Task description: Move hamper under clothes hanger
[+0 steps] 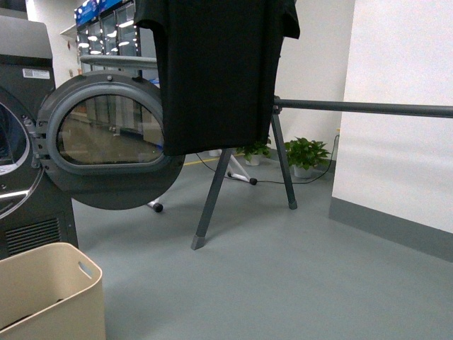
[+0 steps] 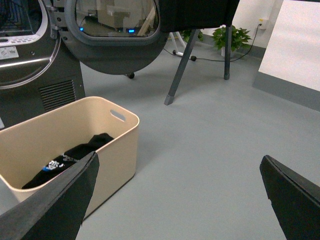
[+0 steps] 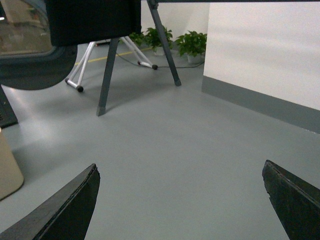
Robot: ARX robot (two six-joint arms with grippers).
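Presently the beige plastic rectangular hamper (image 2: 120,150), with dark laundry (image 2: 75,152) in it, stands on the grey floor (image 1: 283,269) before the dark grey dryer (image 1: 21,212), well apart from the dark grey metal clothes hanger (image 1: 361,108), whose bar carries a black garment (image 1: 212,71). My left gripper (image 2: 179,165) hovers well short of the hamper with fingers spread wide and nothing between them. My right gripper (image 3: 180,167) is equally spread over bare floor. I judge the step to be the approach. Next I must take a firm hold at the rim or handle slot, then slide the hamper sideways beneath the bar.
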